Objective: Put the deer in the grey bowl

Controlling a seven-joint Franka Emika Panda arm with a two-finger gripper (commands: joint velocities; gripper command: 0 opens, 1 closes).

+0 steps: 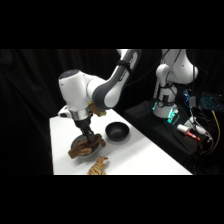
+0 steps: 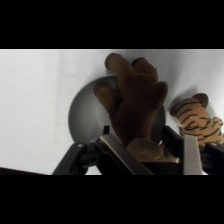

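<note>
Seen from the side: gripper (image 1: 88,141) lowered from above over the near-left part of the white bench (image 1: 145,155), clamped on the deer (image 1: 86,147), dark reddish-brown, held lengthwise with thin legs sticking out at both ends. Directly beneath the deer, only a sliver of the grey bowl (image 1: 85,156) visible, mostly hidden by the toy. Cannot tell from this view whether the deer touches the bowl or hangs just above it. At about 2 o'clock from the deer, well apart, a black bowl (image 1: 116,131) sitting upright on the bench. At about 5 o'clock from the deer, just beside the grey bowl, a striped tiger toy (image 1: 98,166) lying at the bench's front edge. Seen from the wrist: deer (image 2: 136,107) pinched between the two metal fingers (image 2: 120,155), body filling the centre, one leg reaching to 12 o'clock. Behind it, the grey bowl (image 2: 85,117) as a round grey shape under the deer's left half, rim showing at 9 o'clock. Tiger toy (image 2: 197,120) at 3 o'clock from the deer, close to it, resting on the white bench (image 2: 35,100) outside the bowl.
</note>
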